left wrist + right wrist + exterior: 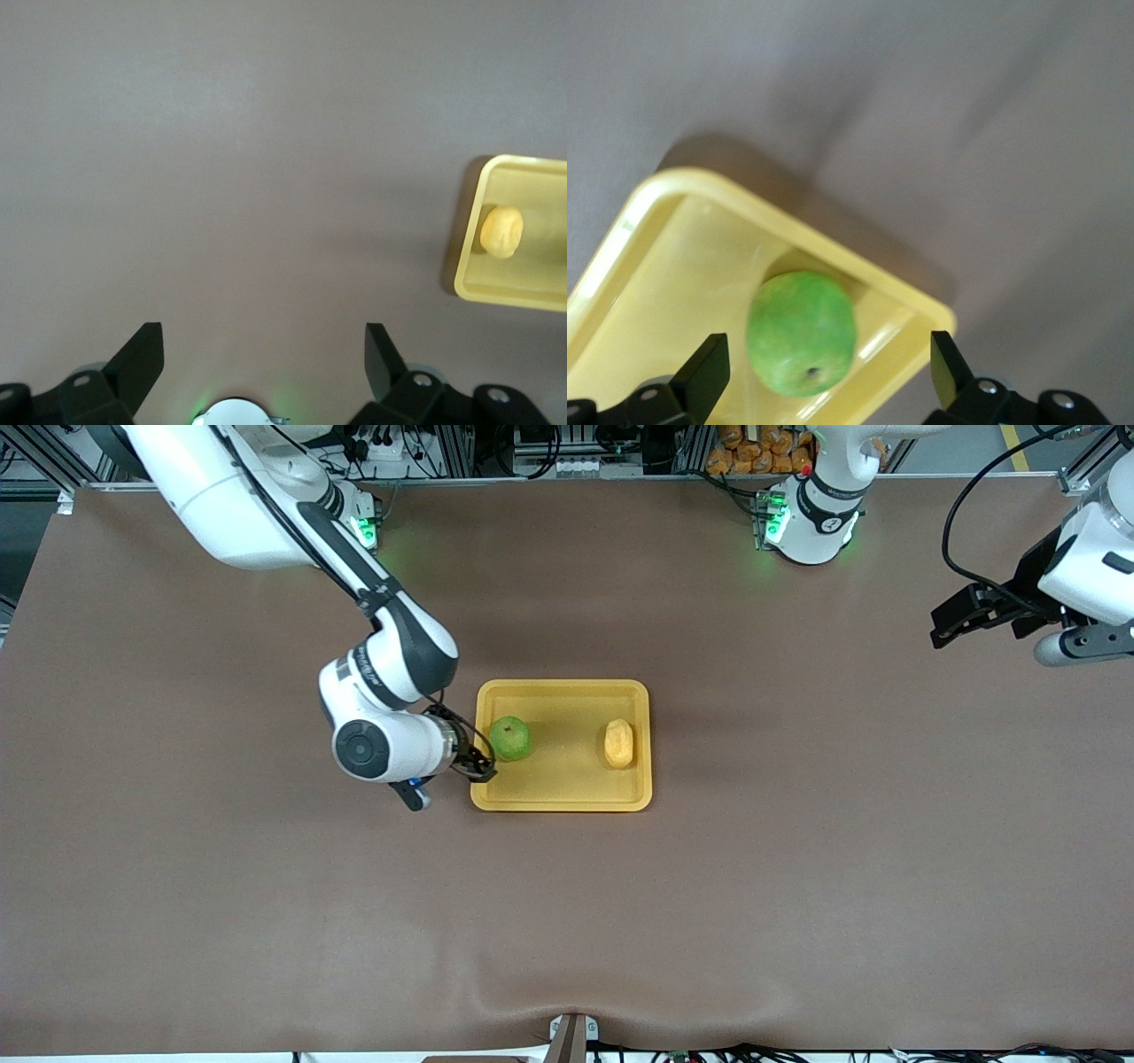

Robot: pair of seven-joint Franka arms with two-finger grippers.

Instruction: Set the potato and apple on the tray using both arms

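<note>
Already both fruits lie in the tray (562, 799): apple (511, 739) toward my right arm's end, potato (619, 744) toward my left arm's. My right pincer (477, 766) hangs spread over the apple's tray edge; my left pincer (957, 615) waits spread. Both look light, firm, smooth (prone to rolling), so I'd grip across their middles

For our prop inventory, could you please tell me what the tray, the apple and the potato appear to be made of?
The tray looks like moulded yellow-orange plastic: rounded corners, low rim, soft sheen. The apple is bright green with a slightly lumpy, faintly glossy skin and a dark dimple; real or replica, I cannot tell. The potato has a smooth, matte yellow-orange skin, possibly a replica.
</note>
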